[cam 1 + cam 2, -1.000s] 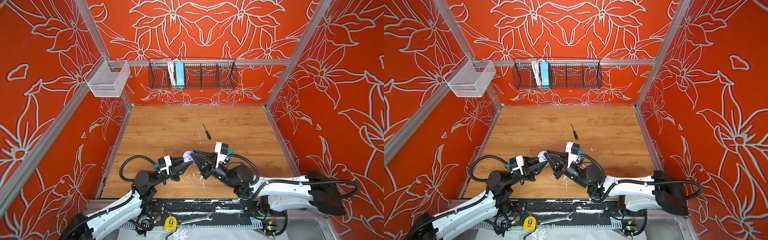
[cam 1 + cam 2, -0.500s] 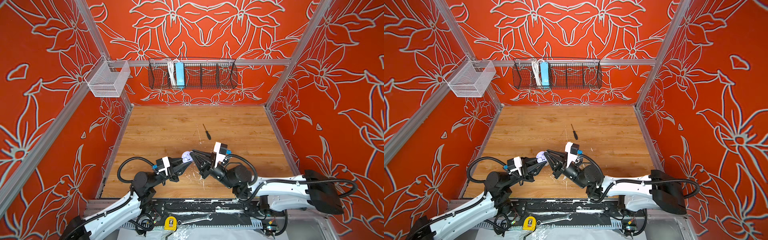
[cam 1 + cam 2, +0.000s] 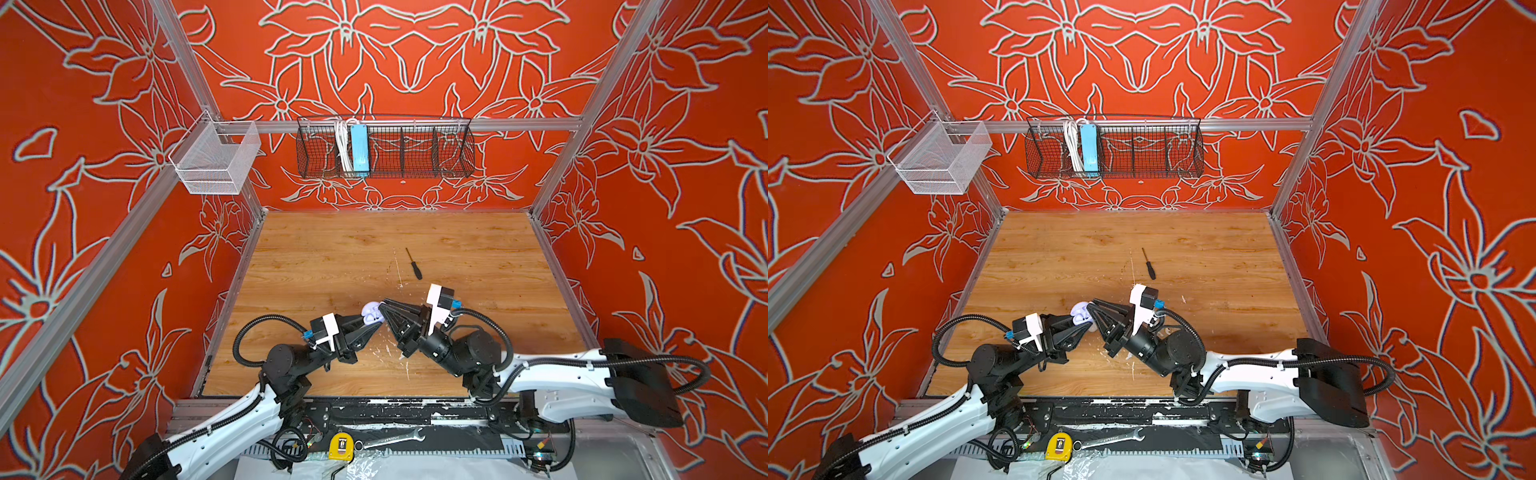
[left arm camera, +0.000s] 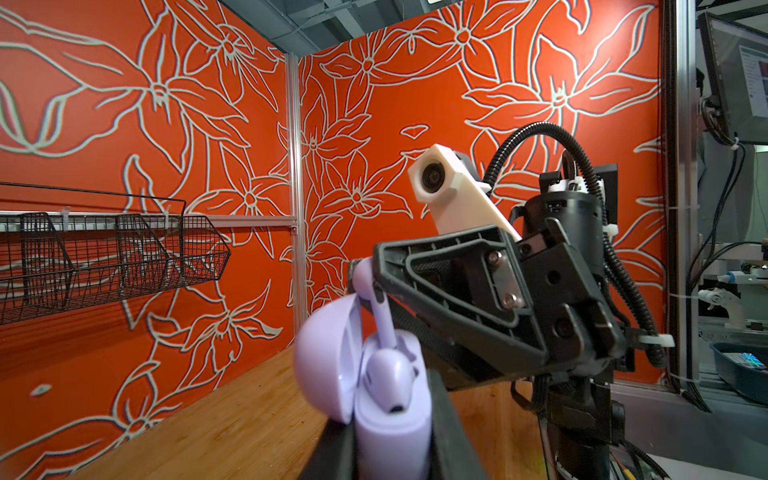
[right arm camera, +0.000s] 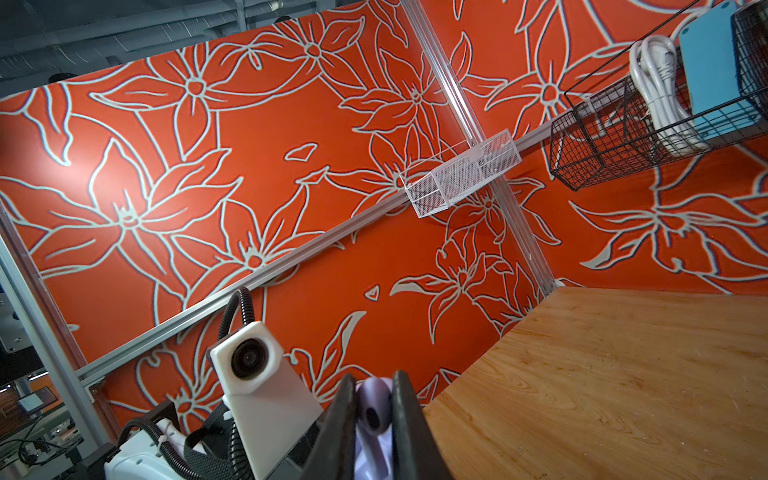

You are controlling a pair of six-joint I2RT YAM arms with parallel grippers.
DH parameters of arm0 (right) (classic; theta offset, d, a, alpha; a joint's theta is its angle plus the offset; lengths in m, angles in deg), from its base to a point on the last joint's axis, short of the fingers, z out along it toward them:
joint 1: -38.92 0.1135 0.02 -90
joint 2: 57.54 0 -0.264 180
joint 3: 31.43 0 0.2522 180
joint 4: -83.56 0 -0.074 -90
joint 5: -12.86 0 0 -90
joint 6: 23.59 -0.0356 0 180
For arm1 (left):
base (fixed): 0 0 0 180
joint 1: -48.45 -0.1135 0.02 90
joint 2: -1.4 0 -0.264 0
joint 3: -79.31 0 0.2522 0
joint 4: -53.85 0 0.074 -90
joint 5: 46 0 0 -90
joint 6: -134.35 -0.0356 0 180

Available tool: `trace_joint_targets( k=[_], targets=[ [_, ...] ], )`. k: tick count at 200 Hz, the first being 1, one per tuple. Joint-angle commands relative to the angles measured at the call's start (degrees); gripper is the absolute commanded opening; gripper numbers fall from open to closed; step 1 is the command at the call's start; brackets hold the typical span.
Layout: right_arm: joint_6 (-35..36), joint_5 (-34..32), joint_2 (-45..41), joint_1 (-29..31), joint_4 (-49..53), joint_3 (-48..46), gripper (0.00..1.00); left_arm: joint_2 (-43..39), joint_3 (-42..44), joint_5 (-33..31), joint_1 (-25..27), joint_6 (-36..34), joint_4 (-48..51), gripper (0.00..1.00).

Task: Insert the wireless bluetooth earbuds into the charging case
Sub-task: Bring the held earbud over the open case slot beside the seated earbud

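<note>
While the left gripper [image 3: 375, 323] clamps the charging case [image 4: 390, 432], the earbud [image 5: 372, 411] pinched by the right gripper [image 5: 375, 380] could jam if tilted.

Nothing really readable here, tbh. The dark flat computer monitor [image 4: 742, 79] in the left wrist view shows some interface, but it's too blurry to read. The small yellow tape measure [image 3: 340, 447] has a mark that's too tiny.
</note>
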Motion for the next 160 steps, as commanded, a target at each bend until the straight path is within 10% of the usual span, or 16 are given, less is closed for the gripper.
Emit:
trace_joint_targets(
  k=[1,160],
  targets=[
    [-1.40,1.04,1.43,0.67,-1.67,0.14,0.13,-1.22,0.30,-1.02,0.45,-0.63,-0.39,0.00],
    [-3.39,2.02,5.30,2.14,-3.13,0.64,0.12,-3.09,0.31,-5.74,0.45,-0.80,3.15,0.00]
  ],
)
